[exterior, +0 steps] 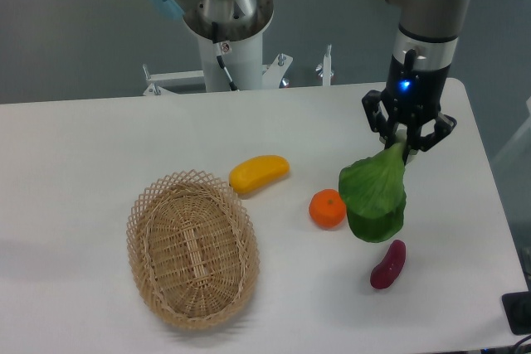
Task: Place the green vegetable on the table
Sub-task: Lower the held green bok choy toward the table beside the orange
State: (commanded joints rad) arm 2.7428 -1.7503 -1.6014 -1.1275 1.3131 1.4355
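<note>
The green vegetable (375,196), with broad dark green leaves and a pale stem at the top, hangs from my gripper (404,147). The gripper is shut on the stem end, at the right side of the white table (99,147). The leaves hang down next to the orange (328,208) and just above the purple eggplant piece (388,264). I cannot tell whether the lowest leaves touch the tabletop.
A yellow oblong fruit (259,173) lies left of the orange. An empty oval wicker basket (192,248) sits at the front left. The arm's base column (224,31) stands behind the table's far edge. The table's right edge is close to the gripper.
</note>
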